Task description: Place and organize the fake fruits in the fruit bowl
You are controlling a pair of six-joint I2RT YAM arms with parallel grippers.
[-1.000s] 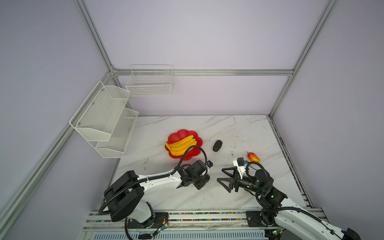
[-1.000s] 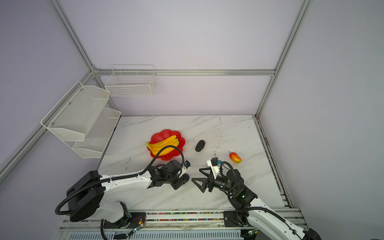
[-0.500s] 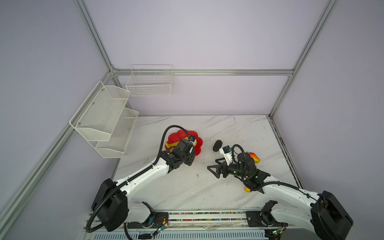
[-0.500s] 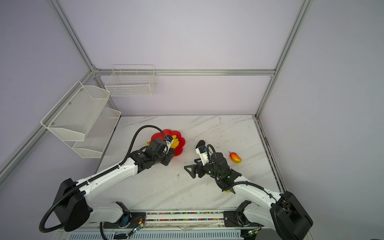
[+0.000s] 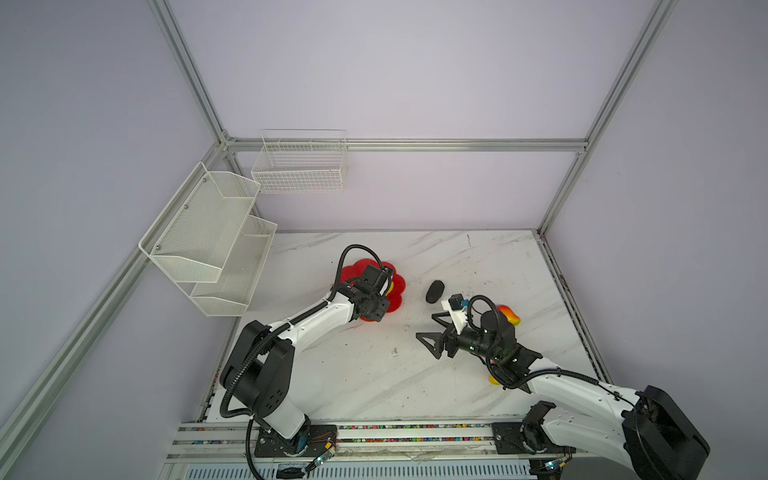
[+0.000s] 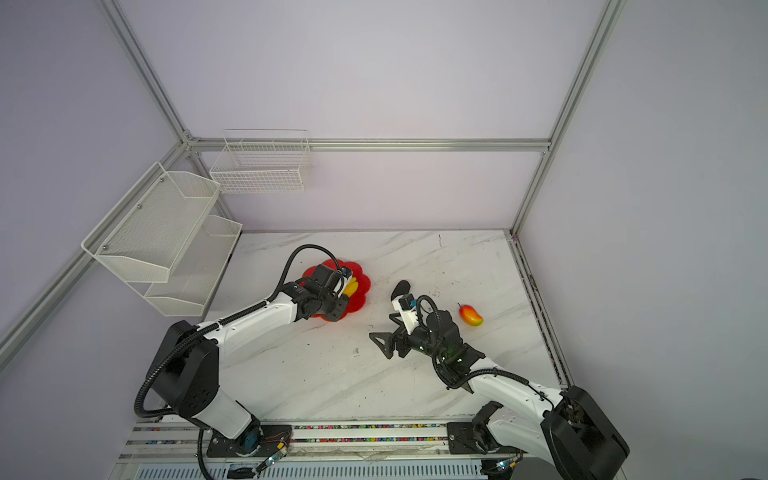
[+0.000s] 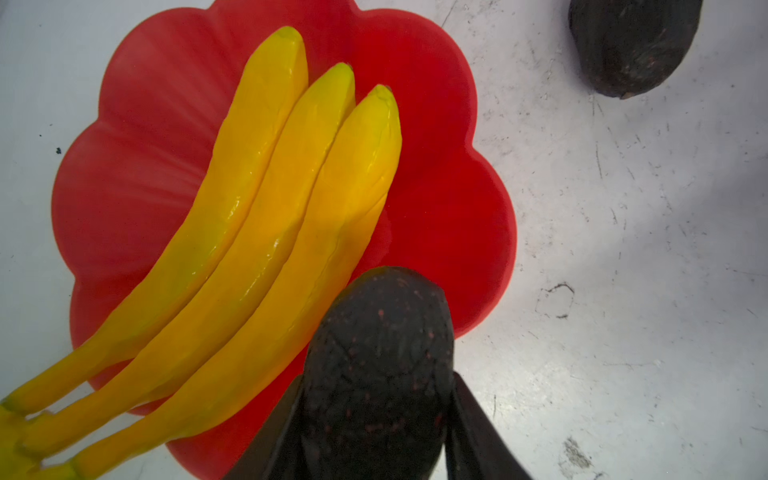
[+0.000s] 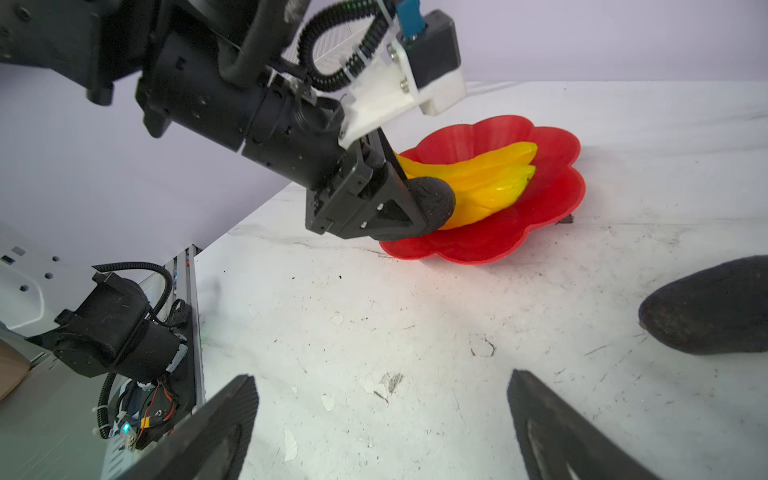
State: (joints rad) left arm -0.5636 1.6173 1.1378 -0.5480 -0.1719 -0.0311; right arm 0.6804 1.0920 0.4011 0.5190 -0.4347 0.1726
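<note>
Marble table (image 5: 374,374): white, grey-veined, scuffed, filling the lower middle of both top views. Fruit bowl (image 7: 478,216): shallow glossy red dish with a scalloped petal rim, left of centre on the table; its middle is covered. Bananas (image 7: 266,232): a bunch of three, glossy yellow, lying slantwise across the bowl with the stalk end overhanging the rim at the lower left of the left wrist view; judged light, stiff and slick, best taken across the bunch near the stalk. Right gripper (image 8: 380,376): jaws spread fully wide, holding nothing, low over bare table at centre right of a top view. Left gripper (image 7: 378,376): partly closed on the held avocado (image 7: 380,316), clamped across its width, low over the bowl's edge beside the outermost banana; whether the two touch cannot be told. Loose avocado (image 5: 434,291): black, bumpy, egg-shaped, on the table right of the bowl and clear of it; judged light and rigid, its rough skin giving good purchase across the narrow waist. Mango (image 6: 471,315): small, glossy red-orange-yellow, further right; judged smooth and apt to roll, best pinched across the middle. Second mango (image 5: 494,379): only a yellow-orange sliver under the right arm.
</note>
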